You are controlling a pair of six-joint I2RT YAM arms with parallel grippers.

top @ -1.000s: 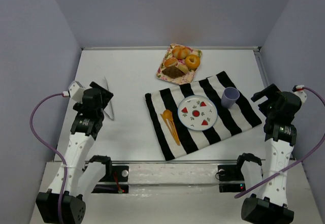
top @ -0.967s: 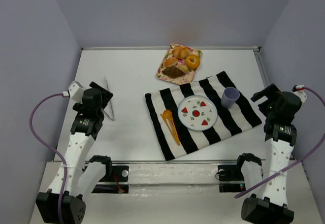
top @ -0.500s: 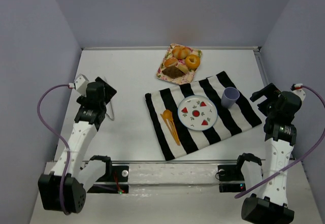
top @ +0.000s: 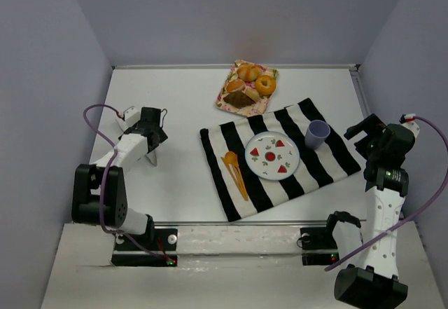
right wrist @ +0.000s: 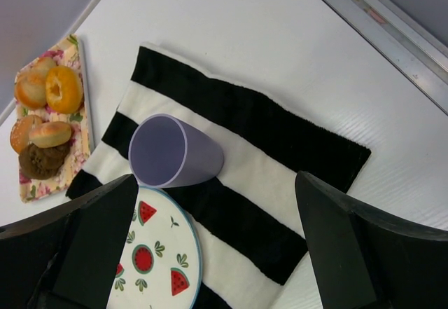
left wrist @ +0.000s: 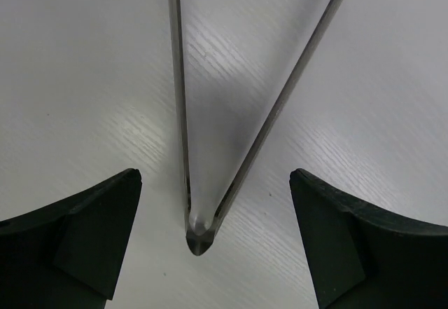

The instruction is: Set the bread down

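1. Resting on the floral tray, the bread touches a bun.
2. Left gripper gapes wide over the tongs, gripping nothing.
3. Right gripper gapes wide, empty.

Brightness: all three views bright and even; the white table is clean, not blown out.
Source: diffuse, from overhead.
Shadows: short and soft; a grey wedge inside the tongs, a faint one beside the cup.
Glare: pale sheen on the table grain left of the tongs; a small highlight at their bend.
Focus: table grain, cup and cloth sharp; left fingers and right fingers near-black and soft-edged.
Distortion: wide-angle in the top view, with the walls leaning outward.
Detail: bread is only a dark patch from above; its rough surface shows in the right wrist view.
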